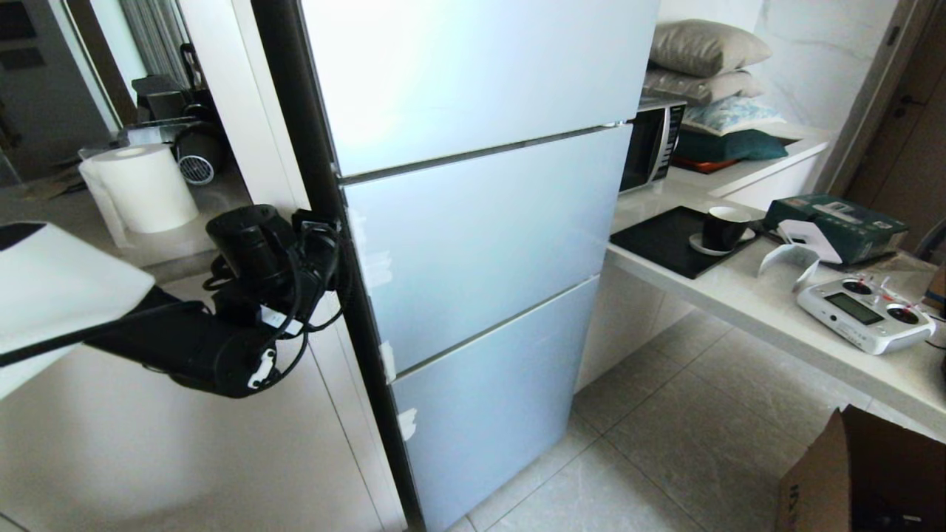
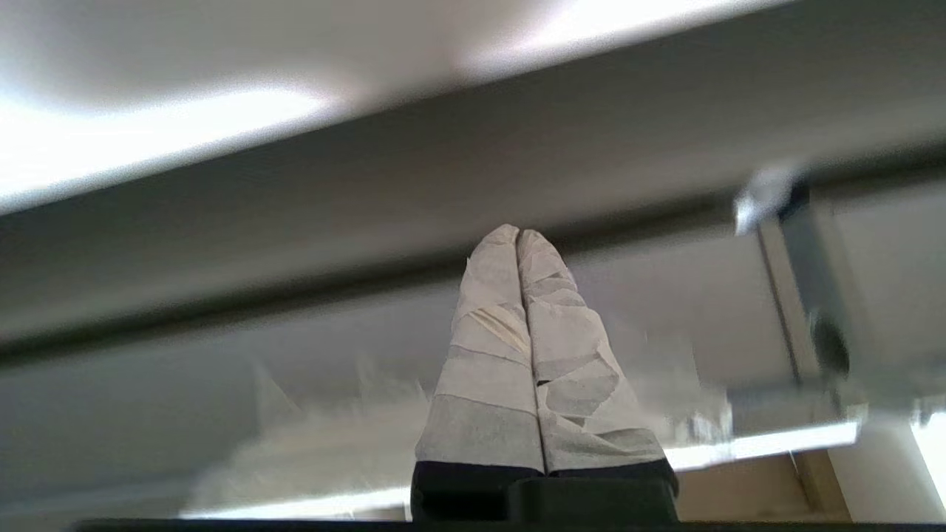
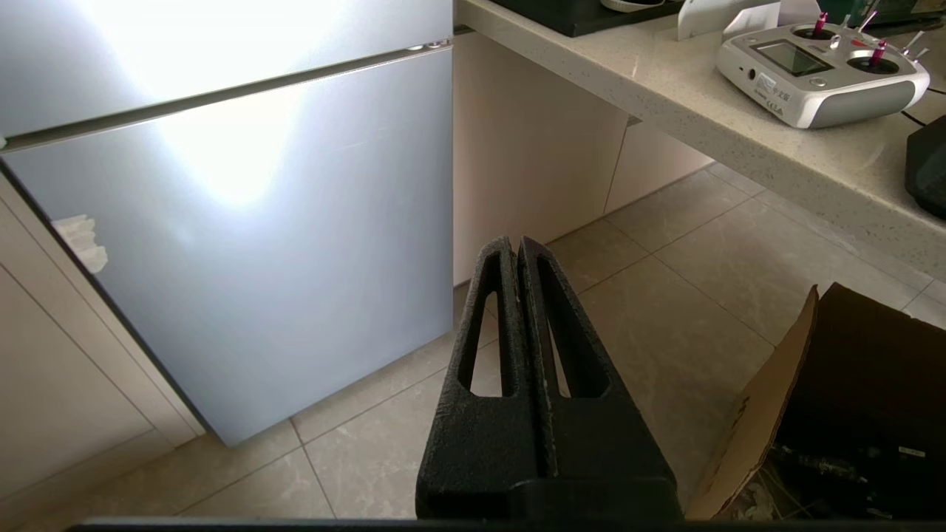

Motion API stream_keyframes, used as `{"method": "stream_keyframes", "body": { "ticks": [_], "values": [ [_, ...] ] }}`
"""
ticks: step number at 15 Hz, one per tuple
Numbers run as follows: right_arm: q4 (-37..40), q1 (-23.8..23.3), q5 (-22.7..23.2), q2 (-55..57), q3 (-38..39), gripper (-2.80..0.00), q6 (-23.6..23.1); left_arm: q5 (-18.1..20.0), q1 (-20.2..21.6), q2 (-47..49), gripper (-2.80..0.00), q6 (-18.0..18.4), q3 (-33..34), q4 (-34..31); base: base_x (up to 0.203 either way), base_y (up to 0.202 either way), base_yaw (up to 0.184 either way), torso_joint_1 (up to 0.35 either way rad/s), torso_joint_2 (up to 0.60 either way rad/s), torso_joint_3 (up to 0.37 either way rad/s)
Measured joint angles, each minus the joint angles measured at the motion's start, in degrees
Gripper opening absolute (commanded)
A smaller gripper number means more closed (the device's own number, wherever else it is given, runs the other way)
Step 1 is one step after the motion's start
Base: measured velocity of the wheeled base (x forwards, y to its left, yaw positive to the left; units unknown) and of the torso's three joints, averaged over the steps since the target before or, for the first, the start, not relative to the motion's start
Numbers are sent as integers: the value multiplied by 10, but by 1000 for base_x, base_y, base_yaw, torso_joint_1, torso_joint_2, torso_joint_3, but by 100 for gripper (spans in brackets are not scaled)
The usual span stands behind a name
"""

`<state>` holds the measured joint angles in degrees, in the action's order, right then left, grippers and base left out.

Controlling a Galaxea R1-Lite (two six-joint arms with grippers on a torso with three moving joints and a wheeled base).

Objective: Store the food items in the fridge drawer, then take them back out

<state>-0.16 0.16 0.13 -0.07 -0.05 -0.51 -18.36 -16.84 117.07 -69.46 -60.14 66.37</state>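
While the fridge stands with all three pale blue-grey doors closed, neither the food items nor the clear drawer can be seen in any view. Left arm reaches in from nine o'clock in the head view; its wrist and left gripper sit at the fridge's left edge, level with the middle door, just below the seam under the top door. Whether it touches the door edge cannot be told. Left wrist view: tape-wrapped fingers pressed together, nothing between them, pointing at a blurred door seam. Right gripper seen only in its own wrist view: black fingers closed against each other, empty, hanging over the tiled floor before the bottom door.

Small white tape scraps on the left edges of the doors.

Counter at three o'clock of the fridge: black tray with a dark cup on a saucer, green box, white radio controller with a small screen and twin sticks. Print on the controller's front face too small to read. Microwave at one o'clock, cushions stacked above it. Paper towel roll at ten o'clock. Cardboard box at five o'clock, dark lettering on its flap cut off, unreadable.
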Motion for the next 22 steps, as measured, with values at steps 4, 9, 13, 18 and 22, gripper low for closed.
{"method": "stream_keyframes", "body": {
  "ticks": [4, 9, 13, 18, 22],
  "values": [
    [0, 0, 0, 0, 0, -280, 0, -2, -22, -1, -280, 8, 0, 0, 0, 0, 0, 0, 0, 0],
    [0, 0, 0, 0, 0, -280, 0, 2, -35, -9, -280, 20, 17, 1, 0, 0, 0, 0, 0, 0],
    [0, 0, 0, 0, 0, -280, 0, 3, -51, -12, -280, 20, 19, 0, 0, 0, 0, 0, 0, 0],
    [0, 0, 0, 0, 0, -280, 0, -4, -76, -22, -280, 20, 34, -3, 0, 0, 0, 0, 0, 0],
    [0, 0, 0, 0, 0, -280, 0, -8, -83, -44, -280, 20, 70, 2, 0, 0, 0, 0, 0, 0]
  ]
}}
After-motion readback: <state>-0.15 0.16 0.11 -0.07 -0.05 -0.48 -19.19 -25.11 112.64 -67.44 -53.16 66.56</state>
